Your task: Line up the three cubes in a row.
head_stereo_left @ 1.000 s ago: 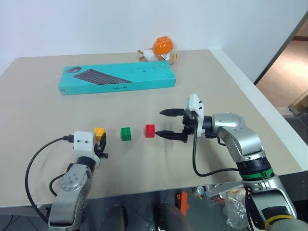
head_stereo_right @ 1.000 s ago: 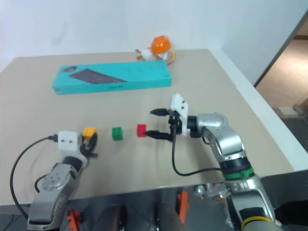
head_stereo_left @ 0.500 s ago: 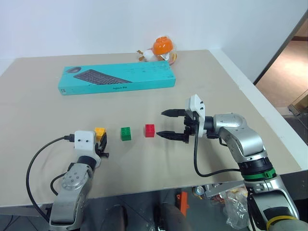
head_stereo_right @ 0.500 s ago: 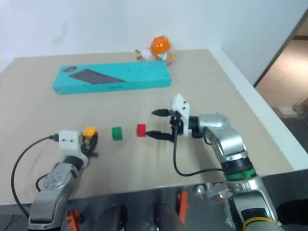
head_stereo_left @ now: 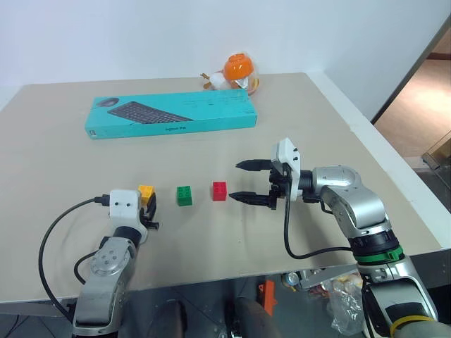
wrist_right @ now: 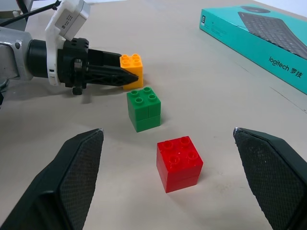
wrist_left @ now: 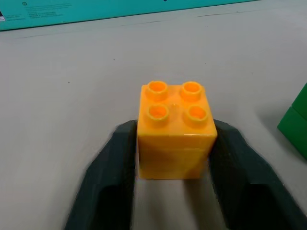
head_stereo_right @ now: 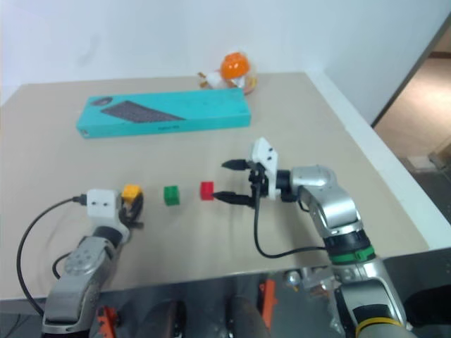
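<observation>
nothing has shifted; your left hand (wrist_left: 175, 191) flanks the yellow cube (wrist_left: 175, 132), grip uncertain; right hand (head_stereo_left: 251, 182) gapes beside the red cube (head_stereo_left: 220, 191).

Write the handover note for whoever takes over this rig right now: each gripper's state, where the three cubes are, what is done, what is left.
Left gripper: fingers on either side of the yellow-orange cube, which rests on the table; whether they still squeeze it is unclear.
Right gripper: open, empty, just right of the red cube, not touching it.
Cubes: yellow-orange, green cube, red, left to right, roughly in a row with gaps, in front of the teal keyboard box.
Done: the row looks formed.
Left: probably free the left gripper, withdraw both arms, check alignment.
</observation>
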Robot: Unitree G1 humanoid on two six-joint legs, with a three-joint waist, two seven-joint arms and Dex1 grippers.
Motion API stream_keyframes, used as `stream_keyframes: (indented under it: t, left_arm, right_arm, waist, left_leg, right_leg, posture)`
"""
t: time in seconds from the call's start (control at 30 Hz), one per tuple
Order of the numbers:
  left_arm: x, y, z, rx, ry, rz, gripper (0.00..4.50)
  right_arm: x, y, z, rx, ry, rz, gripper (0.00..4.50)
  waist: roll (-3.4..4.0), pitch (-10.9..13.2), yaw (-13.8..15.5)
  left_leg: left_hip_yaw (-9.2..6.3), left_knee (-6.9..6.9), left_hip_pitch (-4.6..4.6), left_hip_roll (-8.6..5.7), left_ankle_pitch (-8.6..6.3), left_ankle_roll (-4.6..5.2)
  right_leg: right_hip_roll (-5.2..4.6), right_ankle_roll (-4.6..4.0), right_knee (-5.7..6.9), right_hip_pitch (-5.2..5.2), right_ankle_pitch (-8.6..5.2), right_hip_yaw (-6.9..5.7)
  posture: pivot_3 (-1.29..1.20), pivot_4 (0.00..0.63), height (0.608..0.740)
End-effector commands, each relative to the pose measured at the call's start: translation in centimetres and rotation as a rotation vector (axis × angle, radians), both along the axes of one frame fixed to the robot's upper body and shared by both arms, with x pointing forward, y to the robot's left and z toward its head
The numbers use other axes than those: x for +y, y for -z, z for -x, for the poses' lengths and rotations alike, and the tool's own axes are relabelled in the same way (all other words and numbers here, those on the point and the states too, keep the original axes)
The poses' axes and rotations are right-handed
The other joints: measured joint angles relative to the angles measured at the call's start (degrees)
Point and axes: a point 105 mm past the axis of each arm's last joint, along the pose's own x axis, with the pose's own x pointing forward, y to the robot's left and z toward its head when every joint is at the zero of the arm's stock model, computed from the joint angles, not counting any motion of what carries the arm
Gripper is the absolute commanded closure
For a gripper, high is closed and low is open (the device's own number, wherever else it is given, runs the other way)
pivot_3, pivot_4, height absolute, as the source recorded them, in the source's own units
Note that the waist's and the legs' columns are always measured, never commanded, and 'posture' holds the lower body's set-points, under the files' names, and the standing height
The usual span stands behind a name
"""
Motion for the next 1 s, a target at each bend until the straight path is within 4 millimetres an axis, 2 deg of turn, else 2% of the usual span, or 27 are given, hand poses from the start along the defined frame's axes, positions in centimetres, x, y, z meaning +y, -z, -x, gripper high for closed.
stream_keyframes:
  t: [0.03, 0.1, 0.13, 0.27, 0.4, 0.5, 0.63, 0.73, 0.83, 0.9, 1.0]
  left_arm:
    - [0.1, -0.9, -0.1, -0.03, -0.004, -0.011, 0.84]
    - [0.3, -1.1, -0.1, -0.037, -0.01, -0.024, 0.11]
    - [0.5, -1.3, 0.0, -0.04, -0.013, -0.023, 0.04]
    - [1.1, -1.9, 0.6, -0.049, 0.012, -0.019, 0.04]
    - [1.7, -3.8, 1.6, -0.084, 0.111, -0.032, 0.04]
    - [1.5, -5.2, 2.2, -0.113, 0.261, -0.074, 0.04]
    - [-0.2, -7.3, 2.9, -0.123, 0.53, -0.103, 0.04]
    - [-1.5, -7.2, 4.0, -0.079, 0.768, -0.215, 0.04]
    - [-1.6, -6.2, 5.0, -0.01, 0.936, -0.298, 0.04]
    - [-1.3, -6.0, 5.0, -0.009, 0.977, -0.331, 0.04]
    - [1.7, -7.9, 1.3, -0.046, 0.783, -0.236, 0.04]
  right_arm:
    - [0.0, -1.1, 0.4, -0.054, -0.014, -0.013, 0.0]
    - [-0.1, -1.0, 0.4, -0.054, -0.012, -0.012, 0.0]
    - [-0.1, -1.0, 0.4, -0.054, -0.011, -0.011, 0.0]
    - [-0.2, -1.1, 0.5, -0.056, -0.012, -0.014, 0.0]
    - [-0.2, -1.9, 0.9, -0.069, -0.025, -0.031, 0.0]
    - [-0.5, -2.9, 1.4, -0.086, -0.031, -0.043, 0.0]
    - [-0.9, -3.7, 1.9, -0.107, -0.024, -0.056, 0.0]
    - [-1.0, -3.4, 2.5, -0.108, -0.029, -0.047, 0.0]
    - [-1.0, -2.1, 3.2, -0.091, -0.045, -0.008, 0.0]
    - [-1.1, -1.2, 3.6, -0.092, -0.05, 0.022, 0.0]
    - [-2.1, -1.0, 2.8, -0.078, 0.021, 0.002, 0.0]
  waist:
    - [0.0, 0.0, 0.0]
    - [0.0, 0.0, 0.0]
    - [0.0, 0.0, 0.0]
    - [0.0, 0.0, 0.0]
    - [0.0, 0.0, -0.05]
    - [0.0, 0.0, -0.03]
    - [0.0, 0.0, -0.01]
    - [-0.02, 0.0, -0.01]
    - [0.0, 0.0, -0.01]
    - [0.01, 0.01, 0.0]
    - [0.0, 0.03, 0.01]
  left_leg:
    - [0.0, 0.0, 0.0, 0.0, 0.0, 0.0]
    - [0.0, 0.0, 0.0, 0.0, 0.0, 0.0]
    - [0.0, 0.0, 0.0, 0.0, 0.0, 0.0]
    - [-0.01, 0.0, 0.0, 0.0, 0.0, 0.0]
    - [0.01, -0.01, -0.02, 0.04, 0.0, 0.0]
    - [-0.01, -0.01, -0.02, 0.06, 0.0, 0.0]
    - [0.03, 0.02, -0.03, 0.04, 0.0, 0.0]
    - [0.03, 0.04, -0.04, 0.03, 0.0, -0.01]
    - [0.08, -0.03, -0.03, 0.03, -0.01, -0.02]
    - [0.12, -0.07, -0.03, 0.03, -0.01, -0.02]
    - [0.09, -0.05, -0.05, 0.07, 0.0, -0.01]
  right_leg:
    - [0.0, 0.0, 0.0, 0.0, 0.0, 0.0]
    - [0.0, 0.0, 0.0, 0.0, 0.0, 0.0]
    - [0.0, 0.0, 0.0, 0.0, 0.0, 0.0]
    - [0.01, 0.0, 0.0, 0.0, 0.0, 0.0]
    - [0.04, -0.01, 0.01, -0.06, 0.0, 0.01]
    - [0.05, -0.03, 0.03, -0.06, -0.01, -0.02]
    - [0.01, -0.03, 0.03, -0.06, -0.01, -0.01]
    - [0.02, -0.06, 0.03, -0.08, -0.03, 0.0]
    - [0.01, -0.1, 0.01, -0.09, -0.07, 0.02]
    - [0.0, -0.1, 0.01, -0.13, -0.09, 0.05]
    - [0.04, -0.13, 0.04, -0.15, -0.07, 0.01]
  posture:
    - [0.0, 0.15, 0.74]
    - [0.0, 0.15, 0.74]
    - [0.0, 0.15, 0.74]
    - [0.0, 0.15, 0.74]
    - [0.0, 0.15, 0.74]
    - [0.0, 0.15, 0.74]
    - [0.0, 0.15, 0.74]
    - [0.0, 0.15, 0.74]
    - [0.0, 0.15, 0.74]
    - [0.0, 0.15, 0.74]
    - [0.0, 0.15, 0.74]
